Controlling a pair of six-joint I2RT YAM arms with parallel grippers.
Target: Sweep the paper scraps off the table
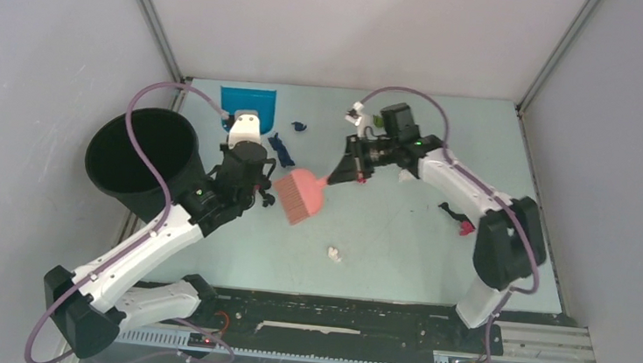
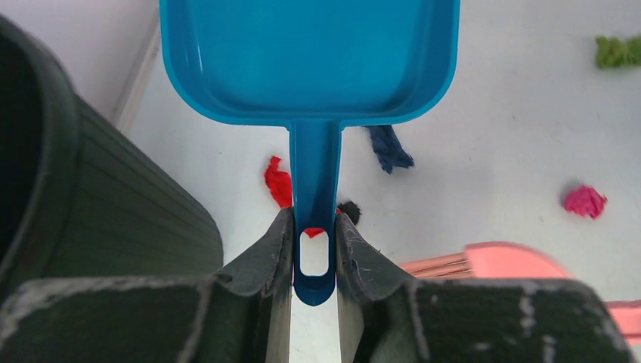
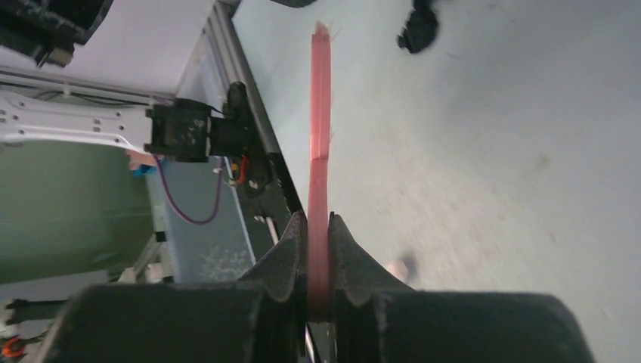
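Note:
My left gripper is shut on the handle of the blue dustpan, which it holds at the table's far left. My right gripper is shut on the handle of the pink brush; the bristle head is over the middle of the table. Paper scraps lie around the dustpan: a red one, a black one, a dark blue one, a magenta one and a green one. A white scrap lies near the front, and a red-and-black one at the right.
A tall black bin stands at the left, right beside my left arm. A black rail runs along the near edge. Grey walls close in the back and both sides.

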